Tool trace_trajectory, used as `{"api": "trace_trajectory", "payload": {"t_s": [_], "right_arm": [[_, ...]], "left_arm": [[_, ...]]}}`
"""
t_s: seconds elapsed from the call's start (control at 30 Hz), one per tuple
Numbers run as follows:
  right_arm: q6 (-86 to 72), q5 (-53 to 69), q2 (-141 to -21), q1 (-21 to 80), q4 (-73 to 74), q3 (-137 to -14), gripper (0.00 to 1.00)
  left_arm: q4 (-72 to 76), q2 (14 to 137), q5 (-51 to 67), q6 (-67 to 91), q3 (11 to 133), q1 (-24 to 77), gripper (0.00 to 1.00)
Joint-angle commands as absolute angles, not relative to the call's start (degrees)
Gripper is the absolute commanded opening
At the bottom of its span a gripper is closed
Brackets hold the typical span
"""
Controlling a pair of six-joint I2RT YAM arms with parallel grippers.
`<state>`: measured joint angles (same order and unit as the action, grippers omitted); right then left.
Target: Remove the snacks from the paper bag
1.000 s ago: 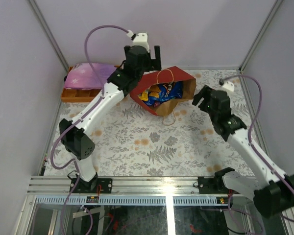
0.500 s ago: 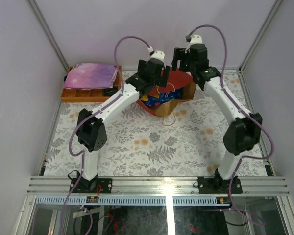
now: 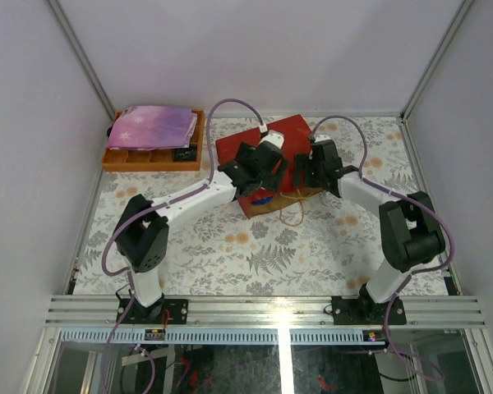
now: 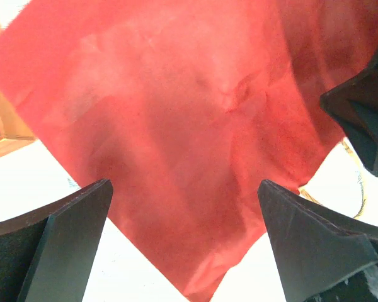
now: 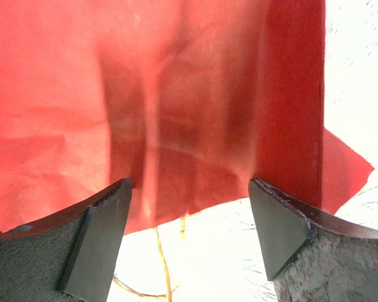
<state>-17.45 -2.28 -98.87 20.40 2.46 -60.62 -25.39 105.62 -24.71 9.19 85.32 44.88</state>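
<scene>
From above, the bag (image 3: 263, 141) lies flat on the table (image 3: 230, 254), red side up, at the far middle, just right of the tray (image 3: 112, 159) that carries the pouch (image 3: 152, 125). Its long axis runs far to near, leaning a little rightward at the near end. The closed base points at the back wall and the mouth points at the arms, where a cord (image 3: 292, 217) loops out onto the table. Only a sliver of blue snack (image 3: 261, 199) shows at that mouth. No snacks lie out on the table, so by my reading the task is barely begun and everything is left to pull out. The left gripper (image 3: 259, 168) hangs over the bag's near-left part and the right gripper (image 3: 316, 171) over its near-right edge, the two close together. In the left wrist view, the fingers (image 4: 69, 245) stand spread wide with creased red paper filling the gap beyond them. Nothing is pinched, and whether the tips touch the paper I cannot tell. In the right wrist view, the jaws are likewise parted and hold nothing — the red face and its near edge lie beyond the fingers (image 5: 94, 242), with the cord on the table below.
</scene>
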Motion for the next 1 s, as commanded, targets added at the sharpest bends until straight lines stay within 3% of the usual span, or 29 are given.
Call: {"api": "trace_trajectory", "payload": {"t_s": [0.0,0.13,0.27,0.4,0.67,0.8,0.97], "right_arm": [[-16.57,-5.88,-92.2,20.03,-1.45,-63.14,0.83],[-16.0,-5.68,-88.08,20.03,3.46,-67.89,0.88],[-18.75,-7.66,-80.35,19.9,4.37,-66.63,1.0],[-26.13,-7.49,-72.03,16.34,4.94,-60.88,0.99],[-33.94,-1.88,-55.3,3.8,4.89,-40.34,0.99],[-38.25,9.35,-56.0,3.69,0.68,-32.68,1.0],[-53.61,19.68,-57.59,3.71,-17.72,-20.96,0.96]], "left_arm": [[-23.89,101.98,-29.19,10.71,88.19,44.44,1.0],[-28.43,102.02,-27.78,10.88,93.87,44.45,1.0],[-28.18,98.84,-22.26,6.11,91.73,47.92,1.0],[-27.02,96.5,-22.2,1.09,87.85,52.88,1.0],[-18.73,87.63,-6.02,-1.34,77.84,53.77,1.0],[-16.91,88.32,-10.7,-3.4,78.11,53.73,1.0],[-13.9,93.59,-10.85,-7.18,81.76,53.68,1.0]]}}
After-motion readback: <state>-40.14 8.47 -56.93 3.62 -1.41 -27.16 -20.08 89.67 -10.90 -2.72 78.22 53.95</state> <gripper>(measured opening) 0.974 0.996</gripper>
